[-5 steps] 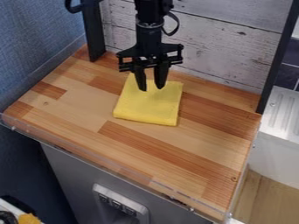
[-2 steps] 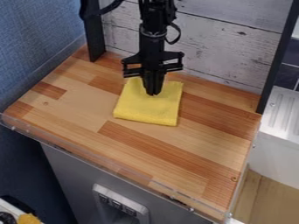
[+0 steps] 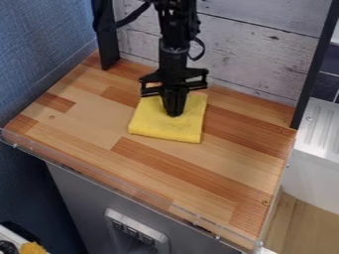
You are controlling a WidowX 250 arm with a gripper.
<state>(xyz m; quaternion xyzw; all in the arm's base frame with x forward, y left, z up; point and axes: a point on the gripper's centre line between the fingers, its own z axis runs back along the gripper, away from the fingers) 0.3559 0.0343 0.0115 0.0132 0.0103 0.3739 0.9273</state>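
Here | hand (image 3: 174,114) clenched, no gap showing | directly over folded yellow cloth (image 3: 165,129); whether touching, cannot tell

No text, label, brand, number or sign can be read. On the grey panel (image 3: 73,198) below the front edge of the table (image 3: 198,168), a pale frame (image 3: 139,222) holds a row of small dark inserts (image 3: 132,231), and these are too small to tell whether any lettering or symbols stand on them.
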